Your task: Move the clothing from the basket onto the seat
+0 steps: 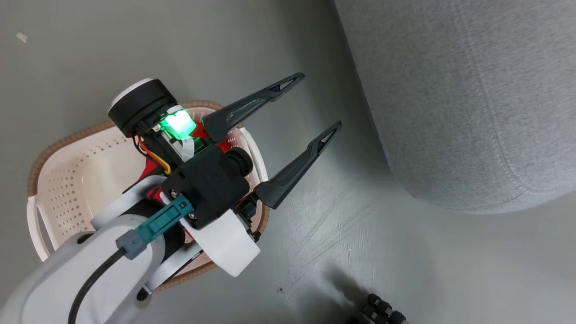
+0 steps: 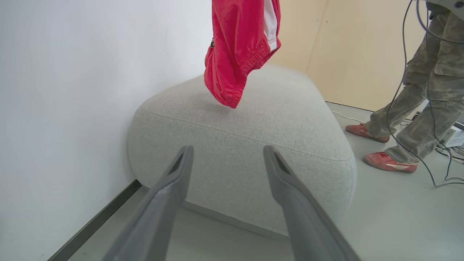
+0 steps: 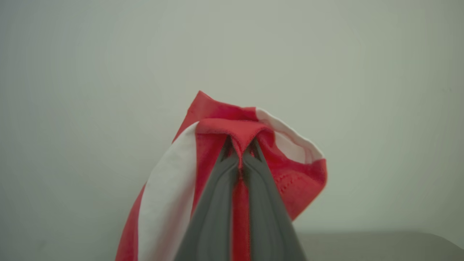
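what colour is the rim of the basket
Brown and woven, on the basket rim; the head view shows it best.

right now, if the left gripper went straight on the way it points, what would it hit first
Probably the seat, at its near end: the open left gripper aims straight at it, though depth is unclear.

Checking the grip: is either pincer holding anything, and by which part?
The right pincer pinches the red garment by a folded edge; the left pincer is open, empty.
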Controlling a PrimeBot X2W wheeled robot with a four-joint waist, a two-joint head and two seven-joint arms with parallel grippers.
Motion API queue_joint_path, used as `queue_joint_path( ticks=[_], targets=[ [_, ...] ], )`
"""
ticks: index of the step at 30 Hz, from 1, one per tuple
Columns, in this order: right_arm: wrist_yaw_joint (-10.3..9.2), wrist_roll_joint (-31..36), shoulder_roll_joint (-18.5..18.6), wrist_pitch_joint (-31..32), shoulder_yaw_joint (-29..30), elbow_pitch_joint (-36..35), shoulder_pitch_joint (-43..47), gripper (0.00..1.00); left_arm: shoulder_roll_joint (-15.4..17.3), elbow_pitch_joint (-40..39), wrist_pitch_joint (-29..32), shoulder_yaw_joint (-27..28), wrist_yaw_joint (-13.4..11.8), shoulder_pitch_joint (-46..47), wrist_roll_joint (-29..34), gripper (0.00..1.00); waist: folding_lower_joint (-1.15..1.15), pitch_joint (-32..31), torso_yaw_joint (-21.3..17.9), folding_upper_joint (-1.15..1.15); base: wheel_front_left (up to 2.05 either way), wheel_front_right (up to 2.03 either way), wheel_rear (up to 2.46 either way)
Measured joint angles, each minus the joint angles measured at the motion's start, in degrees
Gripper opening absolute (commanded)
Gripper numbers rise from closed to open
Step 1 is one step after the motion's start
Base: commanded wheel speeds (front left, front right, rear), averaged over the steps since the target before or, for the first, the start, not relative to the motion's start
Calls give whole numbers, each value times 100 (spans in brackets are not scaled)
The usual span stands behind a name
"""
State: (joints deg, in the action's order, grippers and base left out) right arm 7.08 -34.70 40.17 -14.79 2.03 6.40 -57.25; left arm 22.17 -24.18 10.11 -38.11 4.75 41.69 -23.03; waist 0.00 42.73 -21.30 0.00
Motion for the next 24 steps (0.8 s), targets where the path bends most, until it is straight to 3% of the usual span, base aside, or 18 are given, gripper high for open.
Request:
queue_joint_path(
  ticks=[13,24],
  targets=[
    [0,110,-354,1,233,1852,66,0,154,-167,199,44,3,251,51,100,0,558,98,0,0,0,0],
    [1,200,-699,90,402,2703,-170,0,202,-200,248,60,21,372,90,100,0,820,165,0,0,0,0]
  ],
)
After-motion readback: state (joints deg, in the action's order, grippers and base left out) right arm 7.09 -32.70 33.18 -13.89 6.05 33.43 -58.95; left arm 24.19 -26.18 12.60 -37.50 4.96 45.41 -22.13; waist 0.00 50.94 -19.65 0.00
